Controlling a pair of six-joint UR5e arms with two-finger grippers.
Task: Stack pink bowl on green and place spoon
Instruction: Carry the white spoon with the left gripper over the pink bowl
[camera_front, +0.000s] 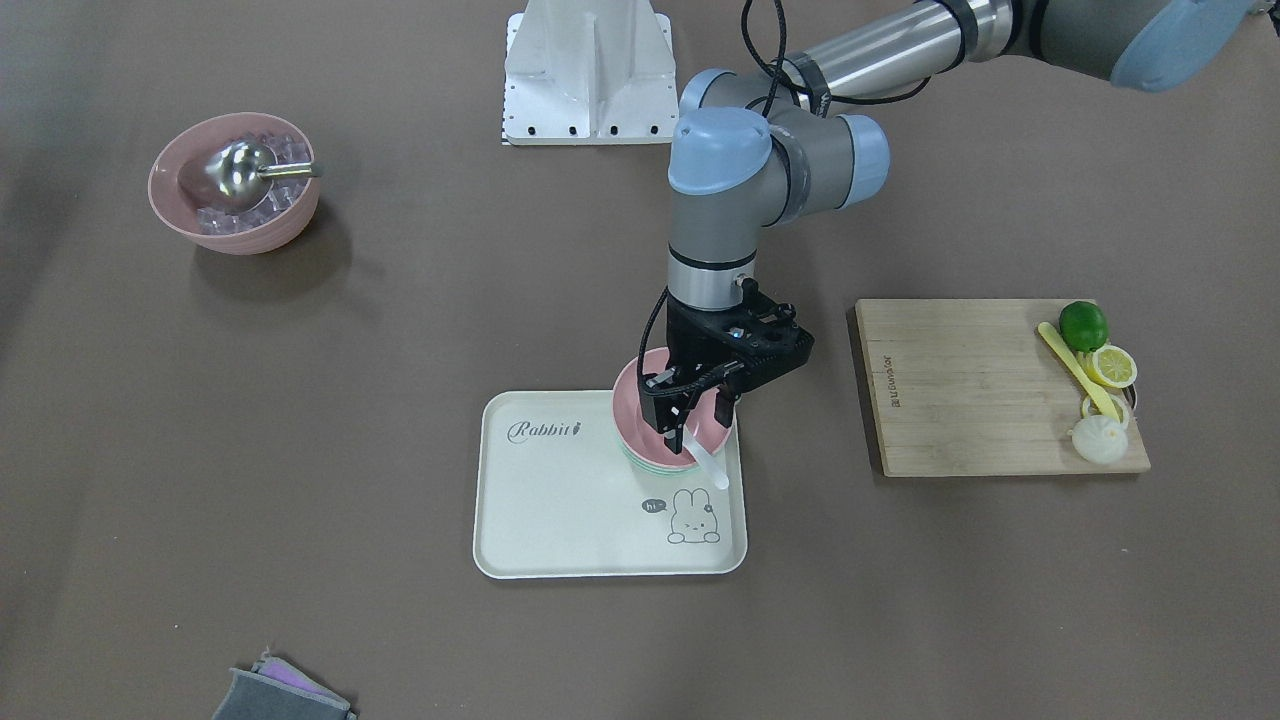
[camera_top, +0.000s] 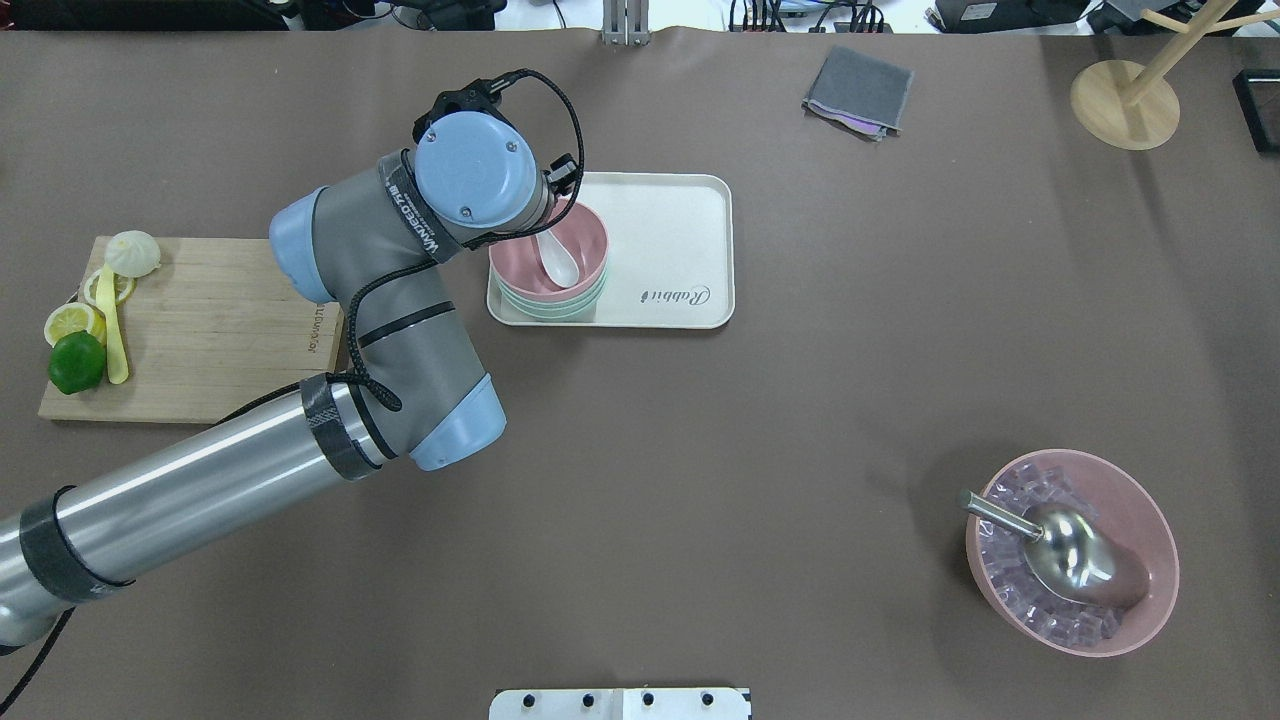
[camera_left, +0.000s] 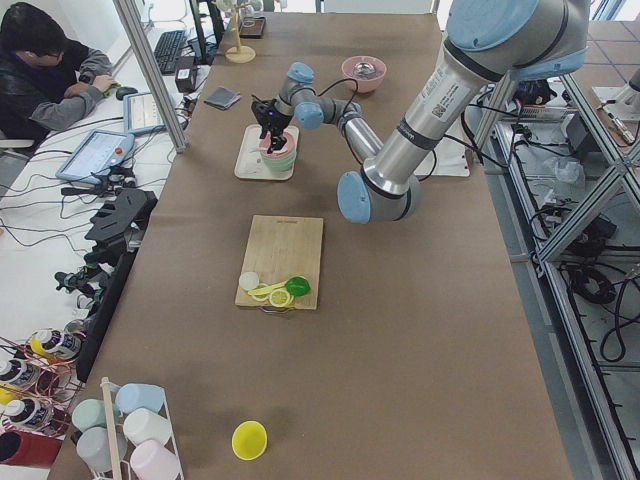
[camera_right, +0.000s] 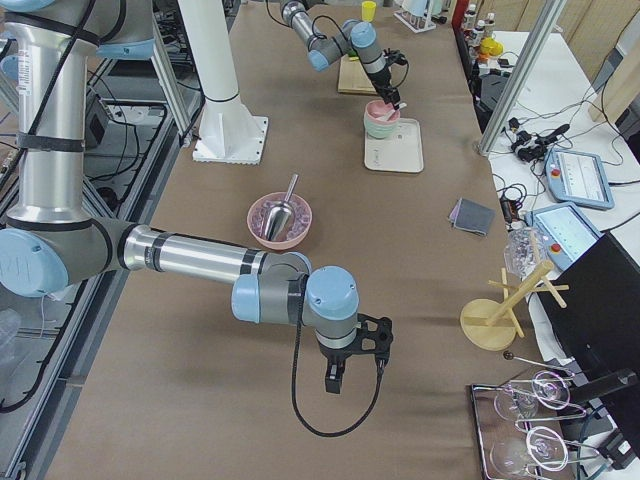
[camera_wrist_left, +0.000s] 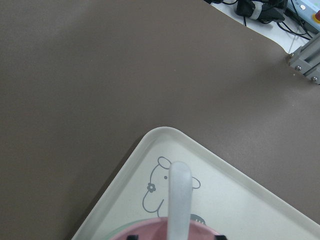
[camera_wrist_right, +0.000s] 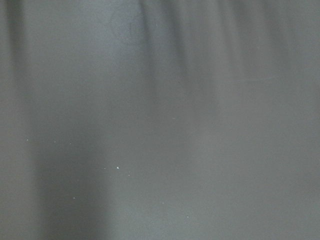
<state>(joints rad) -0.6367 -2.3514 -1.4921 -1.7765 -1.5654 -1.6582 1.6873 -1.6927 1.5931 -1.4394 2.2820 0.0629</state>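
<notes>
A pink bowl sits nested on a green bowl at one end of the cream rabbit tray. A white spoon lies in the pink bowl, its handle over the rim toward the tray; it also shows in the left wrist view. My left gripper hangs over the bowl, its jaws standing apart on either side of the handle, open. My right gripper hovers over bare table far from the tray; I cannot tell whether it is open or shut.
A large pink bowl of ice cubes with a metal scoop stands on the robot's right. A wooden board with lime, lemon slices, a yellow-green strip and a white bulb lies beside the tray. A grey cloth lies at the far edge.
</notes>
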